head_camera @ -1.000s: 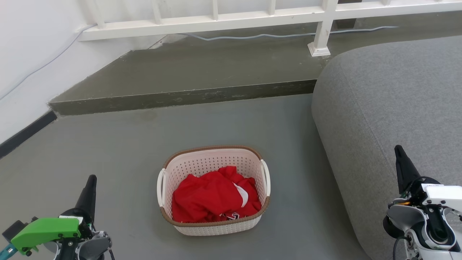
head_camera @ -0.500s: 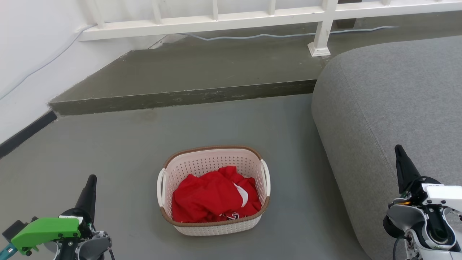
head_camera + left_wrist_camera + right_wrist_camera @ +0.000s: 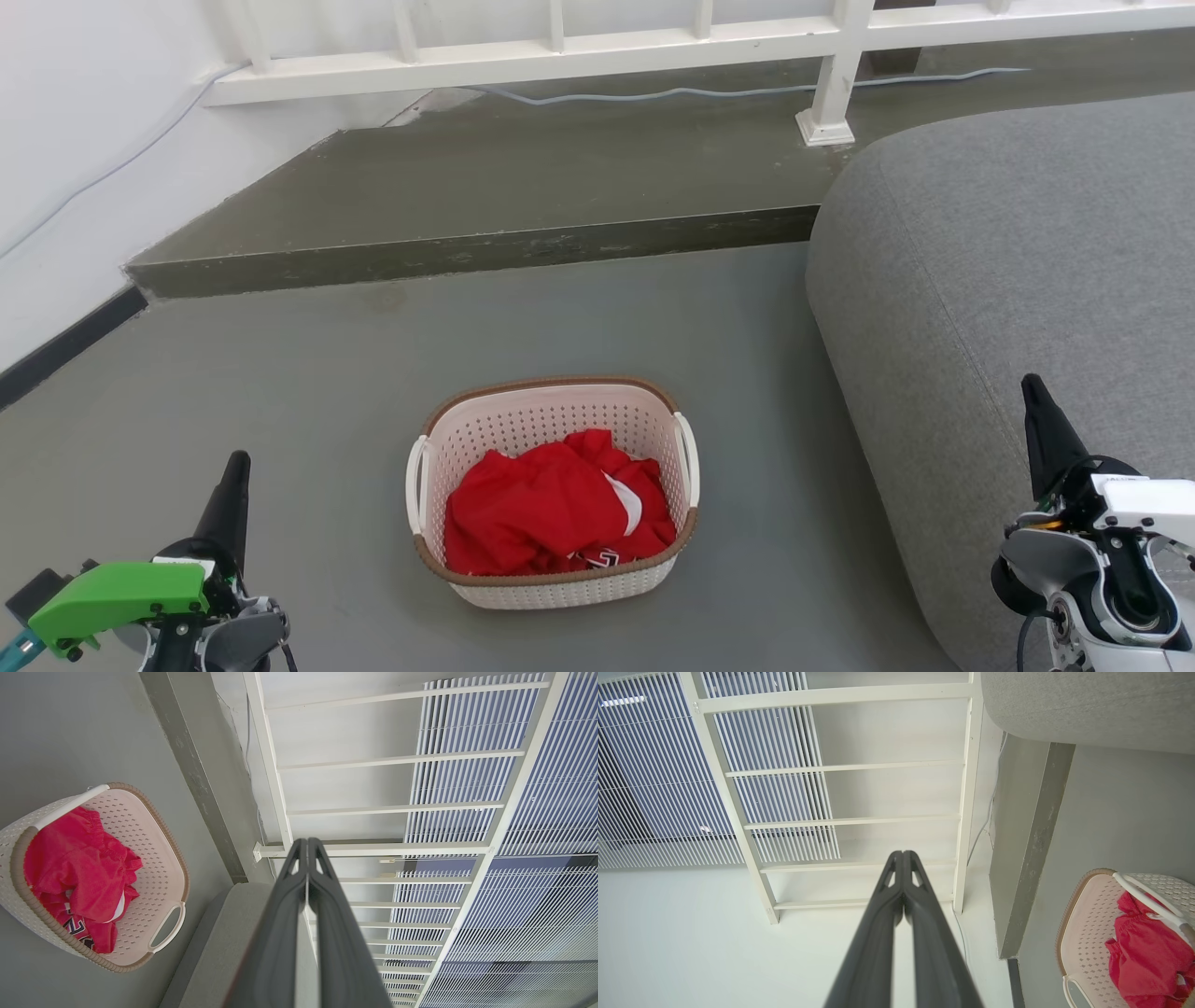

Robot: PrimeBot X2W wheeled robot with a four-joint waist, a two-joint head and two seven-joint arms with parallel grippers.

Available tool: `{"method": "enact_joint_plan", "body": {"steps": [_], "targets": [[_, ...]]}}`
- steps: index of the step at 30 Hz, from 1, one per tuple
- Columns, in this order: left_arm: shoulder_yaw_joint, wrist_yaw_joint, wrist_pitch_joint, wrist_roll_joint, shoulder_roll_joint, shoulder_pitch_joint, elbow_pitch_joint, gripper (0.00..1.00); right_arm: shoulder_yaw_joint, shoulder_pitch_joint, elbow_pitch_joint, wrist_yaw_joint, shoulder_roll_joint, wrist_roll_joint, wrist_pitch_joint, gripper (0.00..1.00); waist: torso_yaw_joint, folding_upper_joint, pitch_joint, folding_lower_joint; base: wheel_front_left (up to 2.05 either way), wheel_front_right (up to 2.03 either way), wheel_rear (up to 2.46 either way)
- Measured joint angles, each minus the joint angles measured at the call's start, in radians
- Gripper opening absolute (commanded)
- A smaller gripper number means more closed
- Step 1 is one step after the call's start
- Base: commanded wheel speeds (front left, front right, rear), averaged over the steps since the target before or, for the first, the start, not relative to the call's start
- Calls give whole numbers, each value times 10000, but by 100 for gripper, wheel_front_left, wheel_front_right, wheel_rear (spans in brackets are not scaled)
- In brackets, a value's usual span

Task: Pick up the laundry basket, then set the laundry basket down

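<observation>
The laundry basket (image 3: 560, 590) stood on the floor (image 3: 308, 401) between our left gripper (image 3: 237, 459) and right gripper (image 3: 1030, 383), touching neither; both pairs of fingers (image 3: 280, 933) were pressed together, empty.

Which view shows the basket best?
The head view: the basket stands whole near the middle, seen from above. The left wrist view shows it sideways at its left edge; the right wrist view cuts it off at the lower right.
</observation>
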Motion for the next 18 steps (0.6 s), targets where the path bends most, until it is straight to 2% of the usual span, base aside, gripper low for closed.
{"method": "enact_joint_plan", "body": {"steps": [18], "targets": [[-2, 0, 0, 0, 0, 0, -4, 0, -13, 0, -6, 0, 4, 0, 0, 0, 0, 0, 0, 0, 0, 0, 0]]}}
